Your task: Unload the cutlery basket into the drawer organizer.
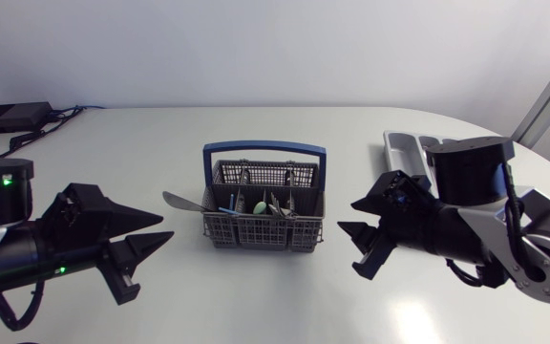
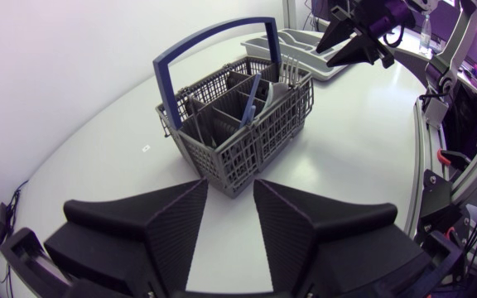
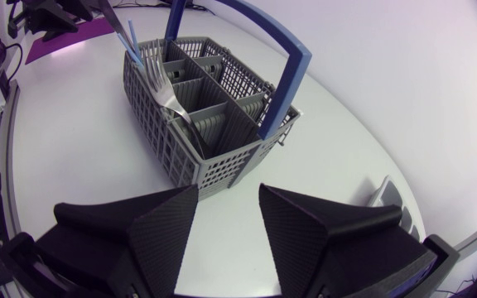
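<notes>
Facing the basket (image 1: pixel 264 205) mid-table from either side, your left gripper (image 1: pixel 167 227) and right gripper (image 1: pixel 348 216) stand parted, holding nothing. Cutlery (image 1: pixel 256 204) sits inside it, and the organizer (image 1: pixel 404 148) lies well to its right.

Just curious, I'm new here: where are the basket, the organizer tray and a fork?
basket (image 1: pixel 264 231), head view, front wall.
organizer tray (image 1: pixel 401 148), head view, bare compartment.
fork (image 3: pixel 160 89), right wrist view, tines.

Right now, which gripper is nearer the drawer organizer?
Right. The right gripper is close by the drawer organizer, on its basket side; the left gripper is beyond the cutlery basket, on its far side.
</notes>
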You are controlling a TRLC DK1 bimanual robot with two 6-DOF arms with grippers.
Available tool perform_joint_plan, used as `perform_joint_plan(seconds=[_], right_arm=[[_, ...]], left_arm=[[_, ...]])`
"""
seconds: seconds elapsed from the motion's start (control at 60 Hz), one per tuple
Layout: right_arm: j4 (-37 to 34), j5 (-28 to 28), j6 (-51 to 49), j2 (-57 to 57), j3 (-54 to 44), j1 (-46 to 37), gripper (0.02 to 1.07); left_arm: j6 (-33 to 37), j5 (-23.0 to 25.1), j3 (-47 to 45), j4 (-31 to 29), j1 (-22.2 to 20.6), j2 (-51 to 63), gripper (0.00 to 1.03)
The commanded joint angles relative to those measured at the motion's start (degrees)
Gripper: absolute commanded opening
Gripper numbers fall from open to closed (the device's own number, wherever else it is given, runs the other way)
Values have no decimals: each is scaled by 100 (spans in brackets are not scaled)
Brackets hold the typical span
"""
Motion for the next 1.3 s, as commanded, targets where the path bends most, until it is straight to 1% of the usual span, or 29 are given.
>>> perform_joint_plan(seconds=[0.0, 0.05, 0.133, 0.333, 0.367, 0.517, 0.583, 0.917, 1.033, 1.117, 1.15, 1.283], right_arm=[[-10, 40, 144, -17, -141, 66, 58], [-10, 57, 179, -8, -141, 110, 58], [8, 84, 179, 10, -150, 128, 57], [60, 84, 171, 62, -150, 119, 58], [87, 84, 171, 80, -167, 119, 58], [148, 84, 135, 141, -211, 119, 58], [210, 84, 127, 185, -220, 119, 58], [219, 75, 109, 212, -229, 110, 58], [227, 75, 109, 203, -229, 101, 58], [227, 75, 100, 212, -229, 101, 58], [227, 75, 100, 212, -220, 101, 58], [227, 66, 91, 247, -211, 101, 58]], left_arm=[[-124, 50, -112, 417, -81, 482, 46], [-195, 50, -94, 716, -98, 772, 46], [-362, 50, -33, 1217, -248, 1141, 46], [-599, 42, 90, 1762, -547, 1651, 45], [-643, 42, 108, 1859, -547, 1695, 40], [-775, 42, 117, 2175, -529, 1774, 26], [-792, 42, 134, 2246, -512, 1836, 23], [-810, 24, 337, 2351, -459, 2091, 23], [-801, 24, 381, 2404, -485, 2135, 10], [-801, 24, 407, 2404, -512, 2170, 7], [-801, 24, 424, 2404, -520, 2196, 4], [-801, 24, 460, 2404, -529, 2205, 4]])
